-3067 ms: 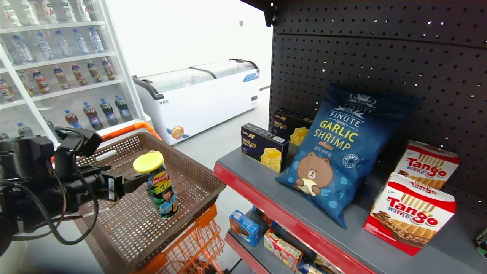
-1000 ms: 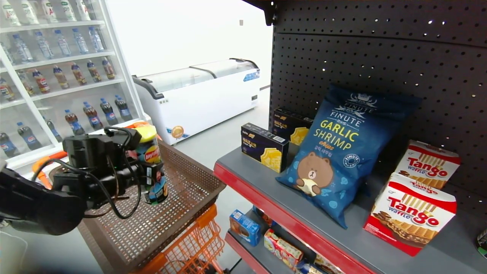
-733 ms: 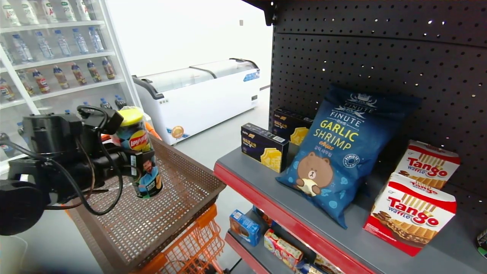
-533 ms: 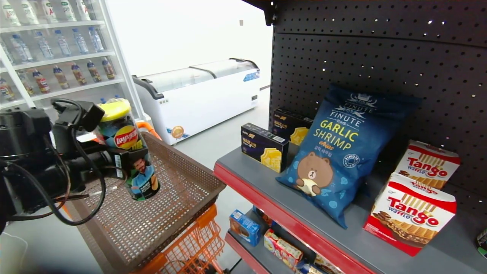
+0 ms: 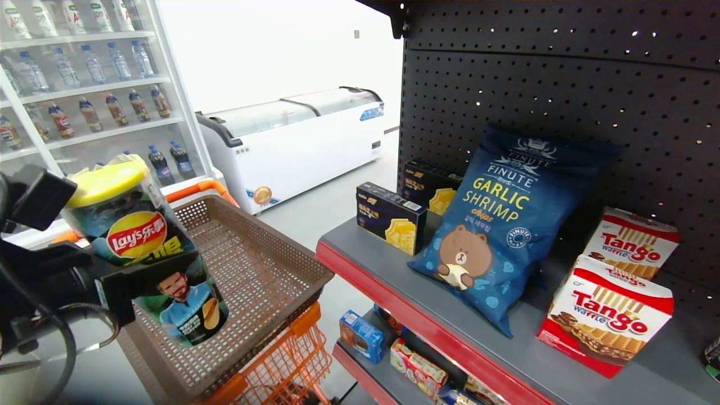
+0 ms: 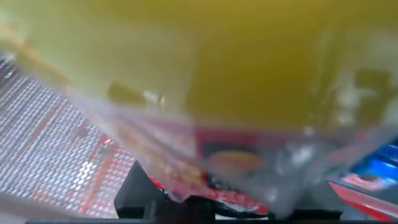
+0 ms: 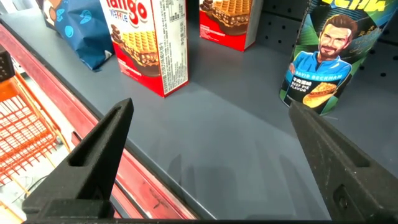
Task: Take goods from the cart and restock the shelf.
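Head view: the left claw (image 5: 149, 278), pinching the can (image 5: 132, 236), has lifted it clear of the cart basket (image 5: 253, 264) and drawn it up close, so it now needs carrying across to the shelf (image 5: 371, 264), where the right claw (image 7: 214, 165) hangs spread

We see a yellow-lidded can (image 5: 147, 251) with a dark green-and-blue body, a brown perforated basket (image 5: 256, 264), an orange cart (image 5: 284, 365), a blue bear-printed bag (image 5: 500, 225), red-and-white boxes (image 5: 607, 315) and a grey, red-edged shelf (image 5: 382, 261).
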### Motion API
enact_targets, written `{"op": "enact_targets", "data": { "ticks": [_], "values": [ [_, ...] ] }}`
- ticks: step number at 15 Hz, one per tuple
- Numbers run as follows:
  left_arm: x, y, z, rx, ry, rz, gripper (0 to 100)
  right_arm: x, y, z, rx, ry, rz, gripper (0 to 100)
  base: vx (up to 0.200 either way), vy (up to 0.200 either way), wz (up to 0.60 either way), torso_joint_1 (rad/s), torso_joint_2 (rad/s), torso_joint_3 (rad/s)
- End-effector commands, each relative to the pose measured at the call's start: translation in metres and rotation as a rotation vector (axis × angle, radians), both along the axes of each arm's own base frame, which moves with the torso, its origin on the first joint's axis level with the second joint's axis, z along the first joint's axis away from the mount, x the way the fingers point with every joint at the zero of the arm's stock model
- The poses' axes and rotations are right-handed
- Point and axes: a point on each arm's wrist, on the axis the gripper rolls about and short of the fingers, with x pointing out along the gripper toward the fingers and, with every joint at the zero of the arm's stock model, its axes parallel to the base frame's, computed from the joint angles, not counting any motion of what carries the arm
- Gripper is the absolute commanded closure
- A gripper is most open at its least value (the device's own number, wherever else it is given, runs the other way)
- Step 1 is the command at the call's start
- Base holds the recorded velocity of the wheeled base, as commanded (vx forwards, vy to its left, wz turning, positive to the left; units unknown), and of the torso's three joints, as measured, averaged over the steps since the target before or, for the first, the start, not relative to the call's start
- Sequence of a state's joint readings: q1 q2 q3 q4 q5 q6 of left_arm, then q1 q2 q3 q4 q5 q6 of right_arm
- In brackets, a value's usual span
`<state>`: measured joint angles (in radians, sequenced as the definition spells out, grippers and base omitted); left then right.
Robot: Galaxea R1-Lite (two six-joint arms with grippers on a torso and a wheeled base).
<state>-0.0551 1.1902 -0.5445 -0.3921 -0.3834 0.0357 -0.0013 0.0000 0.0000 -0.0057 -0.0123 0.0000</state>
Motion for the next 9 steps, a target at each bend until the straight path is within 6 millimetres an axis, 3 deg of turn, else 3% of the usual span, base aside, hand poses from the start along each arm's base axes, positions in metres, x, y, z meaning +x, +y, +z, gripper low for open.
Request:
{"op": "enact_targets", "data": {
  "ticks": [1, 9],
  "values": [
    [-0.016, -0.005, 0.002, -0.012, -0.05, -0.068, 100, 0.0, 0.0, 0.0, 0.0, 0.0, 0.0, 0, 0.0, 0.0, 0.0, 0.0, 0.0, 0.0],
    [0.004, -0.037, -0.005, -0.078, 0.001, -0.513, 100, 0.0, 0.0, 0.0, 0.0, 0.0, 0.0, 0, 0.0, 0.0, 0.0, 0.0, 0.0, 0.0]
  ]
}}
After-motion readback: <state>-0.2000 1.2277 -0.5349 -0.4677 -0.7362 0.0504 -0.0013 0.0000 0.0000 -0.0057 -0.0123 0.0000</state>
